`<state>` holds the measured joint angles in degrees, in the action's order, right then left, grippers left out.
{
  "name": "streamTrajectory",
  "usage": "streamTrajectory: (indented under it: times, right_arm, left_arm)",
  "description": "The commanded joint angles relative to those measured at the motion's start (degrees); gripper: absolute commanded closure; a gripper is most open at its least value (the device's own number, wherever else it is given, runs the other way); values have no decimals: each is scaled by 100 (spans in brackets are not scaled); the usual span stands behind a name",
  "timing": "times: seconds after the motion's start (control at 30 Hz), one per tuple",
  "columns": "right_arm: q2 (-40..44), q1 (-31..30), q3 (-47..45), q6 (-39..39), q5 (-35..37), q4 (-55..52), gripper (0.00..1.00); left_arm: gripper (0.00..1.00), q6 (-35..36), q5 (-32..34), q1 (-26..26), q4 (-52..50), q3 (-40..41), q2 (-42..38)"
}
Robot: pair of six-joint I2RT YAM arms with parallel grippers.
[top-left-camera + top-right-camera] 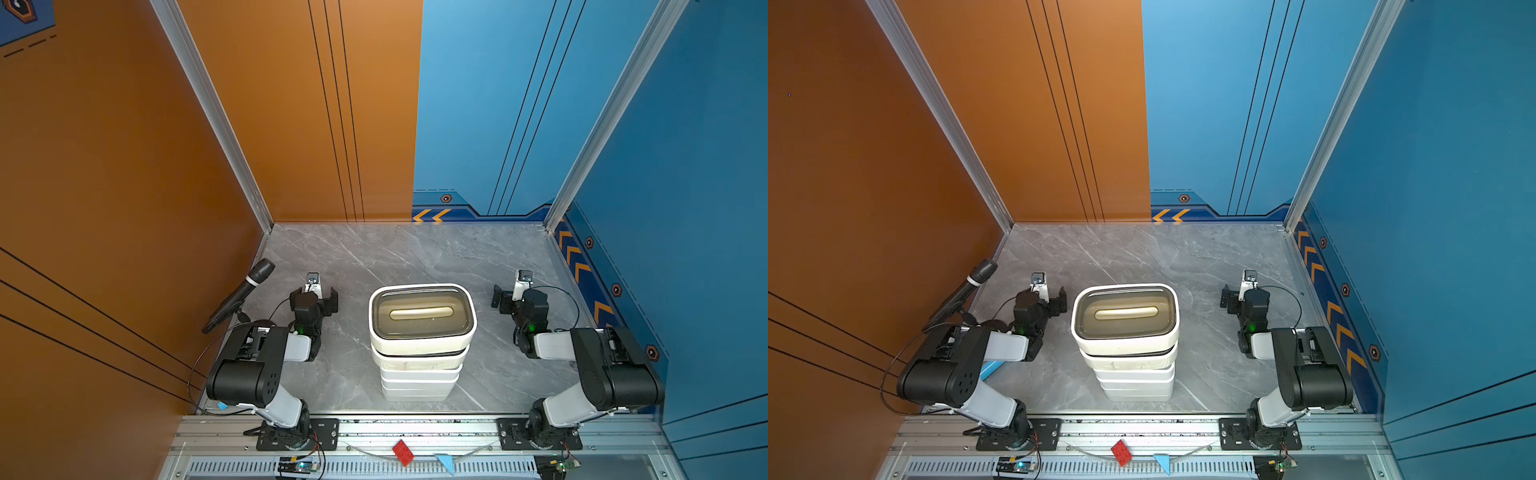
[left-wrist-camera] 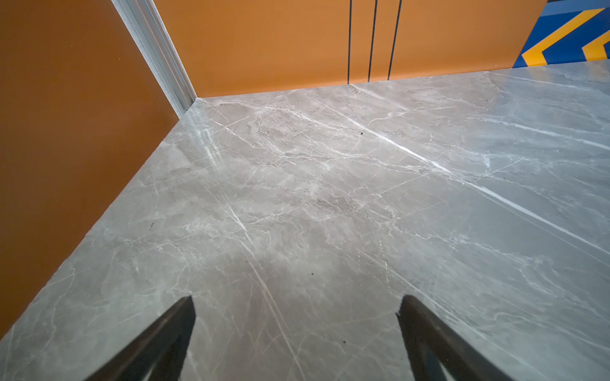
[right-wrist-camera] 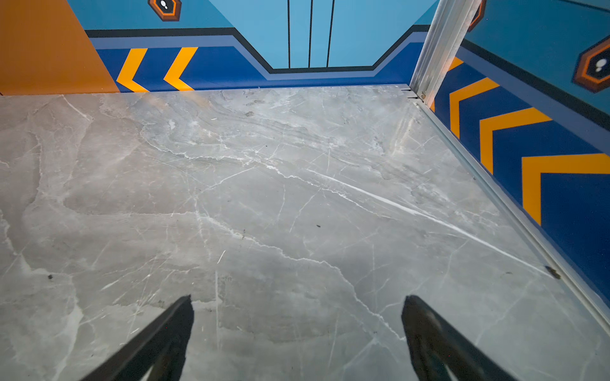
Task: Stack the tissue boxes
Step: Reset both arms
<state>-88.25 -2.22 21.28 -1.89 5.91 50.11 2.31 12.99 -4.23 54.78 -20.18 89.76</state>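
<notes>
While the tissue boxes [image 1: 422, 332] stand in one tall stack at the middle of the desk [image 1: 374, 257], both arms sit folded back on either side, clear of it, with the left claw [image 1: 314, 300] and right claw [image 1: 515, 297] low over the desk, each spread wide and empty.

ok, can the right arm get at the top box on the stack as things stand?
Probably yes. The right gripper is open and empty, beside the stack, and only bare table lies between it and the top box, whose lid is uncovered.
</notes>
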Motion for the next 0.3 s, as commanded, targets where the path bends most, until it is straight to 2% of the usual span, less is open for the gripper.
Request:
streamTrajectory:
  times: [0.0, 0.2, 0.23, 0.27]
  right_arm:
    - [40, -7, 75, -42, 150, -59, 0]
    - [44, 64, 105, -77, 1, -150, 0]
    - [51, 51, 85, -74, 23, -122, 0]
    - [62, -24, 2, -175, 481, 14, 0]
  left_arm:
    - [2, -75, -43, 27, -12, -84, -1]
    - [2, -75, 20, -5, -3, -69, -15]
    - [2, -85, 148, -37, 16, -37, -34]
    - [2, -242, 561, -56, 123, 24, -58]
